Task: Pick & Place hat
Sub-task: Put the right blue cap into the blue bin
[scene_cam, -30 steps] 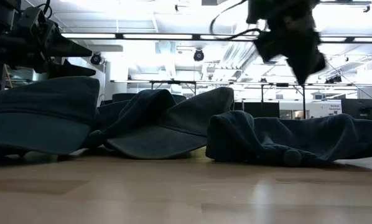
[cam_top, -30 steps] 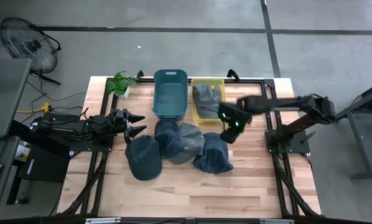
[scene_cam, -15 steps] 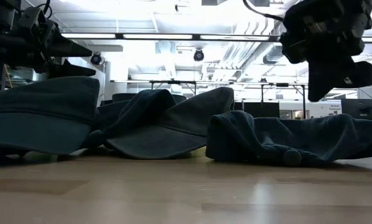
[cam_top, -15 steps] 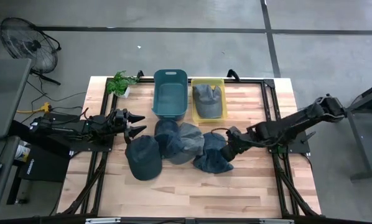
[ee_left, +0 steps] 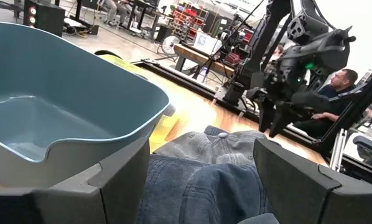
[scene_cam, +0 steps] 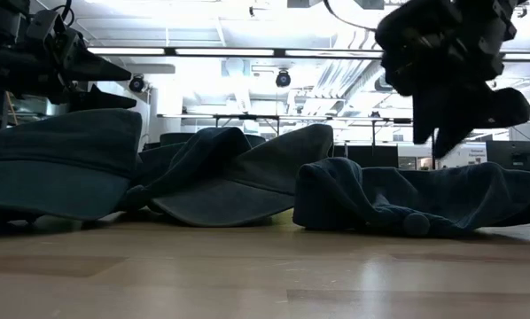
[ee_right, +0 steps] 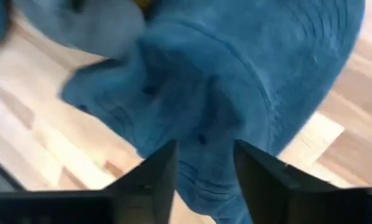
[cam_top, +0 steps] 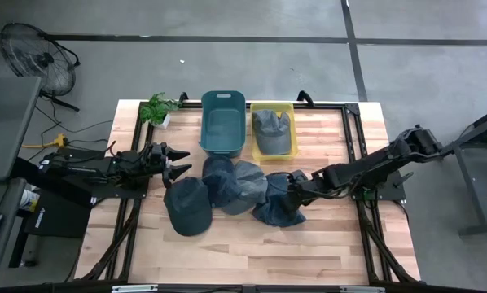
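Right gripper (cam_top: 295, 185) stretched low across the pale wooden tabletop (cam_top: 325, 244), fingers spread apart just above the rightmost crumpled dark blue denim hat (cam_top: 278, 205) of the pile at mid-table; left gripper (cam_top: 176, 160) parked at the left edge, fingers likewise apart. Grey concrete floor (cam_top: 227, 57) around. Empty teal plastic bin (cam_top: 223, 122) at the back, beside a yellow plastic bin (cam_top: 273, 130) holding one grey hat (cam_top: 269, 124).

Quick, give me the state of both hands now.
Left hand: open, empty, waiting beside the teal bin.
Right hand: open, empty, over the rightmost hat.
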